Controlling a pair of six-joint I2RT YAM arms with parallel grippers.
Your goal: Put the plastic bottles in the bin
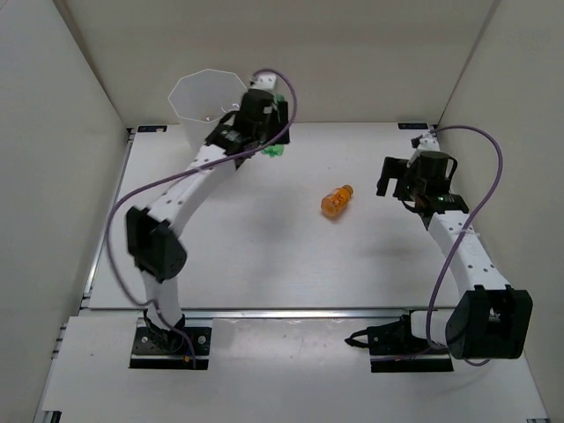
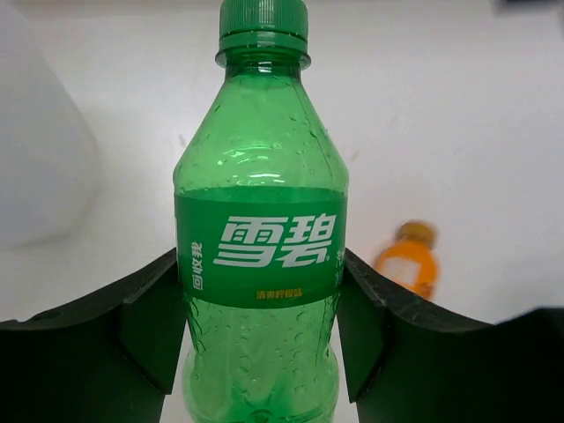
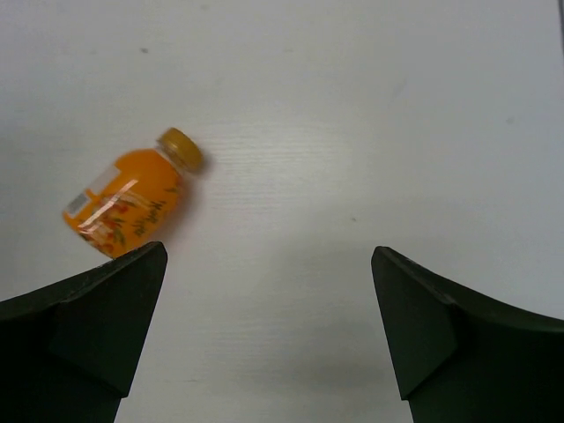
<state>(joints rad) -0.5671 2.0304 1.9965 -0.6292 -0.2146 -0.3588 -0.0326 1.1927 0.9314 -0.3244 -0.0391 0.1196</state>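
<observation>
Okay, my left gripper (image 2: 262, 326) has its jaws clamped on the green bottle (image 2: 262, 176), just right of the bin (image 1: 189, 101). The right gripper (image 3: 269, 326) gapes wide, empty; the orange bottle (image 1: 337, 201) lies farther right of the bin. Risk: the bottle slips, or I clip the rim and tip the bin.

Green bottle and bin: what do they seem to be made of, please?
Green bottle: likely thin transparent plastic with a glossy finish; light passes through it, and highlights and small droplets show on its wall. Bin: probably translucent white plastic, rather matte; its faceted wall looks pale and thin.
</observation>
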